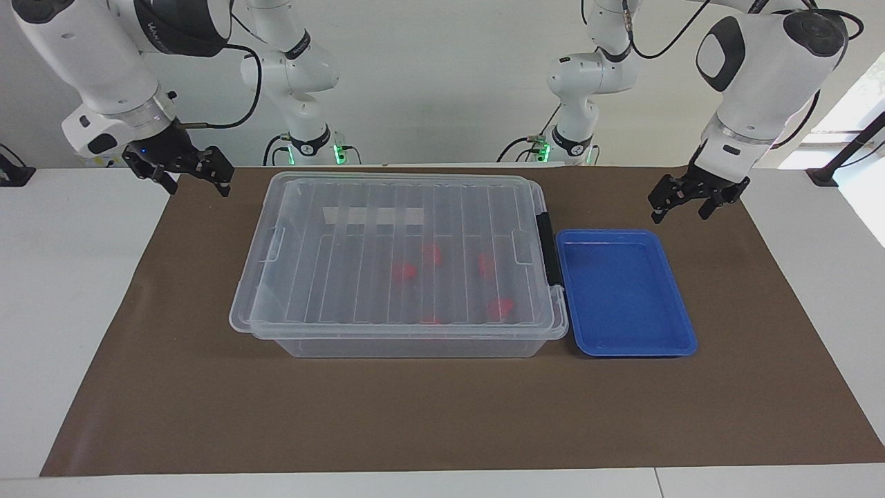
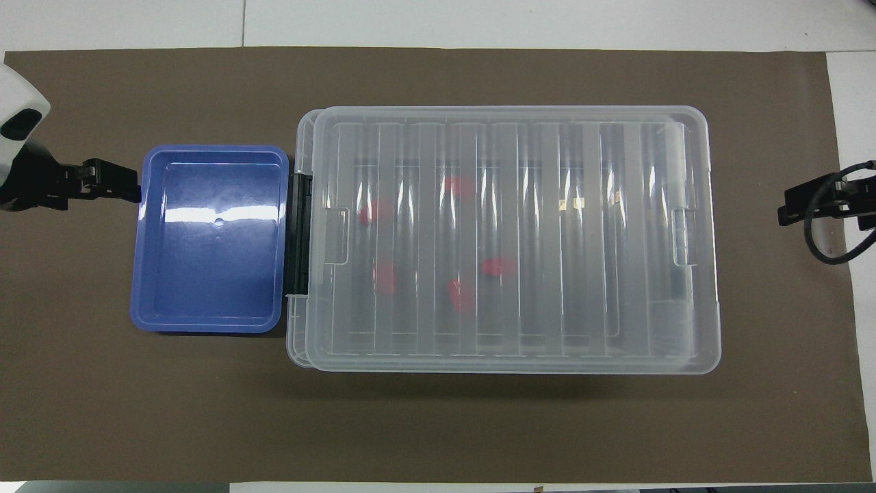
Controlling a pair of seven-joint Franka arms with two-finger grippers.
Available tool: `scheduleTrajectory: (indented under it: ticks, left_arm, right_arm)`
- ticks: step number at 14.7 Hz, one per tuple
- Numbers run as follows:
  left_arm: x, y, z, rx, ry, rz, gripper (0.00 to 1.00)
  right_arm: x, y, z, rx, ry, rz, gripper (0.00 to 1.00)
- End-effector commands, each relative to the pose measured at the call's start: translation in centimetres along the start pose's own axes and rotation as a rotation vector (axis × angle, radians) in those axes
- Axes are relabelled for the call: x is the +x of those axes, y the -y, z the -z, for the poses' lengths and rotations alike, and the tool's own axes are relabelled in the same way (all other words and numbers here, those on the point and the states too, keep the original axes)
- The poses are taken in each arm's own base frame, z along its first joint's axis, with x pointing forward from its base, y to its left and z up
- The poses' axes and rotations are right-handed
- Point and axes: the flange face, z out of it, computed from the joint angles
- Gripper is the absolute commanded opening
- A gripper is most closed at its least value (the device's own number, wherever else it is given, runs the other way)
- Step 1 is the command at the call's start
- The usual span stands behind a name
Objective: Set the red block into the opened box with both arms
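The box stands mid-mat with its ribbed clear lid lying flat on it. Several red blocks show through the lid, resting on the box floor toward the black latch. My right gripper hangs open and empty over the mat's edge, off the box's end at the right arm's side. My left gripper hangs open and empty over the mat, beside the blue tray's corner.
A shallow blue tray sits empty against the box's latch end. Two slimmer white arms with green lights stand at the robots' edge of the table. Brown mat covers the table.
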Motion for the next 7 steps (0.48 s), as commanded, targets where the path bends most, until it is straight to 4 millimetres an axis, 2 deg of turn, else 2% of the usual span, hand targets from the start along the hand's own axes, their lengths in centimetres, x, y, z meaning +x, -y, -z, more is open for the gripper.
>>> scheduleTrajectory:
  ticks: [1,7]
  left_arm:
    - [-0.45,0.24,0.08,-0.002,0.007,0.0,1.0]
    - [-0.45,0.24,0.08,-0.002,0.007,0.0,1.0]
  right_arm:
    - [0.27,-0.2,-0.05,-0.001,0.013,-0.016,1.0]
    - [0.12,-0.21,0.07,-0.001,0.015,-0.016,1.0]
